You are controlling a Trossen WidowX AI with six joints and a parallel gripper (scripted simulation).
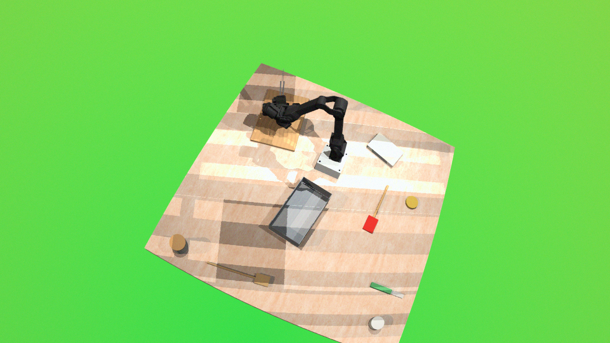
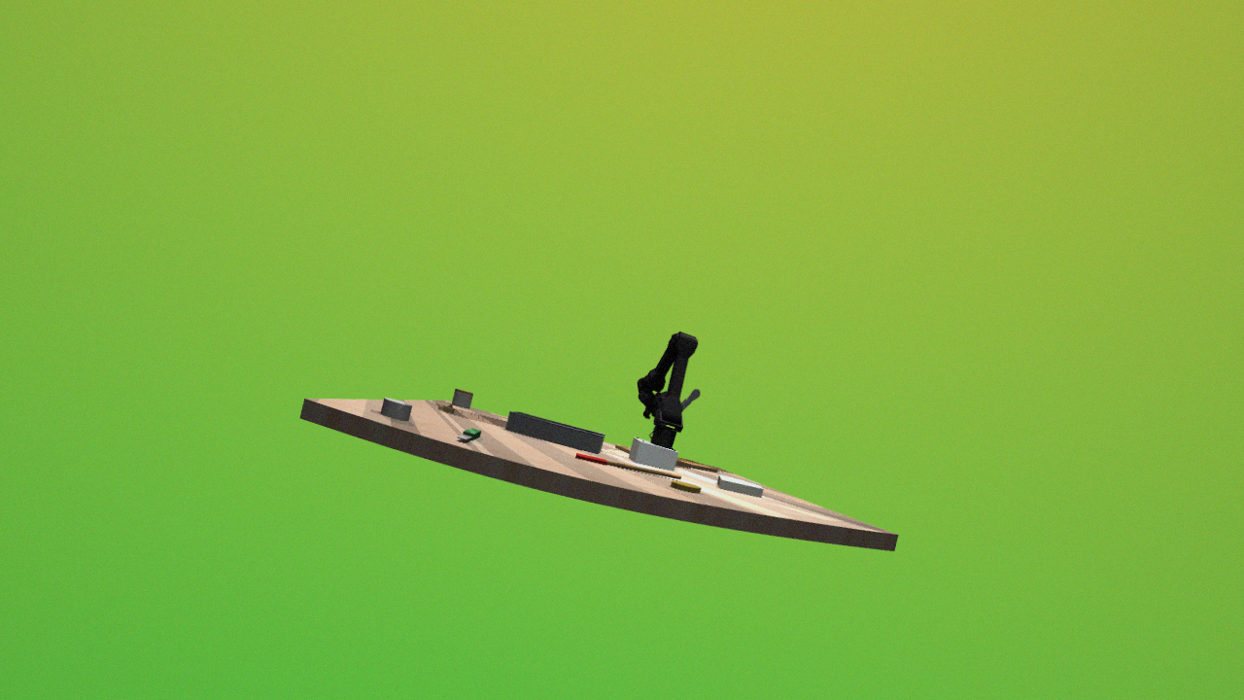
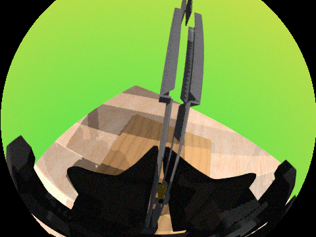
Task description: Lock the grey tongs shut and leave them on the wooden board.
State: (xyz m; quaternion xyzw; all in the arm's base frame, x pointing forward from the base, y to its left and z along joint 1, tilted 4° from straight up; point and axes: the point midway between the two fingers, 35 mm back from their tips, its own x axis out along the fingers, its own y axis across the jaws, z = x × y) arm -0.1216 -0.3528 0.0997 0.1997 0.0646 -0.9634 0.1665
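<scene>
The grey tongs [image 1: 283, 87] [image 2: 693, 397] [image 3: 197, 59] are held off the board. Their long arms run away from my gripper, past the board's far edge in the top view, and slope upward in the exterior view. In the wrist view the arms stand close together with a narrow gap. A small yellow part [image 3: 161, 191] shows between them near my fingers. My gripper [image 1: 279, 98] [image 3: 160, 150] is shut on the tongs, above the wooden board [image 1: 277, 143] [image 3: 131, 131]. Whether the lock is engaged cannot be told. The roasting tin [image 1: 317, 187] [image 2: 555, 431] holds no tongs.
A white block [image 1: 384, 149] lies right of the arm's base [image 1: 328, 166]. A red spatula [image 1: 370, 224], a yellow disc [image 1: 411, 202], a green-handled knife [image 1: 381, 287], a white cylinder [image 1: 377, 322], a wooden spatula [image 1: 261, 279] and a brown-topped cylinder [image 1: 177, 242] stand or lie farther off.
</scene>
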